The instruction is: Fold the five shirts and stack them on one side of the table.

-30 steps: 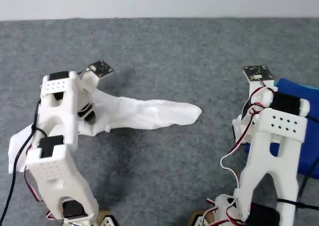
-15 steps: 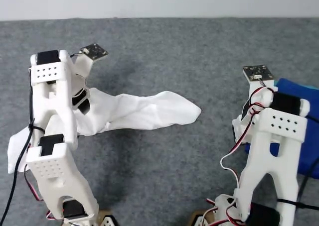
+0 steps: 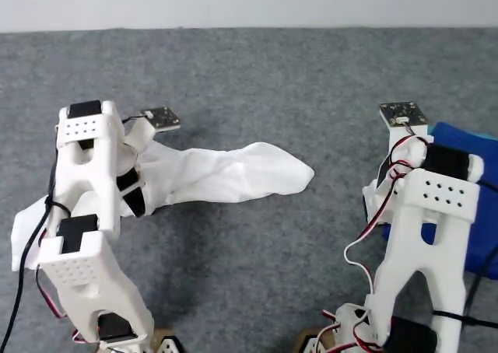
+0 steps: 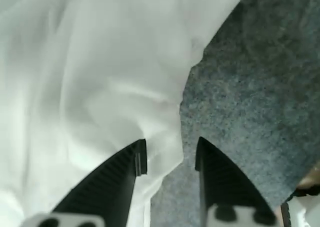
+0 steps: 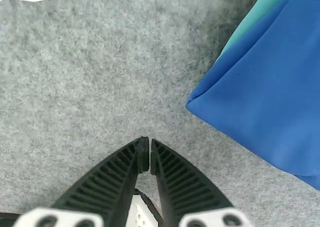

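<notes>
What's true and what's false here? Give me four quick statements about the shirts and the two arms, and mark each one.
1. The left arm has its jaws open over the white shirt. True.
2. The right arm has its jaws clamped on the blue shirt. False: they are shut on nothing, over the grey table beside it.
3. The white shirt lies neatly folded. False: it is crumpled and stretched out across the table.
4. The blue shirt lies on the right arm's side of the table. True.
</notes>
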`<state>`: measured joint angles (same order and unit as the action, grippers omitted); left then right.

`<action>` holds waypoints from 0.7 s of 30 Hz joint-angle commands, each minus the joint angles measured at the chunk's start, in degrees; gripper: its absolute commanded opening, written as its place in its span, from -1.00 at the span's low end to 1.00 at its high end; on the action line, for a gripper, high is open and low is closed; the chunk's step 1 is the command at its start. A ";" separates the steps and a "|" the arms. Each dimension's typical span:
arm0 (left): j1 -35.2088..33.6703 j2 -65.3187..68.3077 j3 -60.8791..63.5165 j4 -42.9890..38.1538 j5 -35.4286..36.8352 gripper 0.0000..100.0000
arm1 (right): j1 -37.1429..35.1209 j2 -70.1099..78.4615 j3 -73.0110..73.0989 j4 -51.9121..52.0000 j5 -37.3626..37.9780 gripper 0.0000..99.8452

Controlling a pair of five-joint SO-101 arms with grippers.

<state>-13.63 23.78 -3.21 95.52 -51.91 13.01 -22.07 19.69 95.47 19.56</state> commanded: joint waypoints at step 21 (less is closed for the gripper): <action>0.53 3.16 1.19 -4.92 -0.26 -0.66 | -0.31 -1.27 -0.18 -0.92 -0.09 -0.98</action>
<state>-11.25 25.80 -2.07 93.67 -51.91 13.01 -22.07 19.69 95.47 19.56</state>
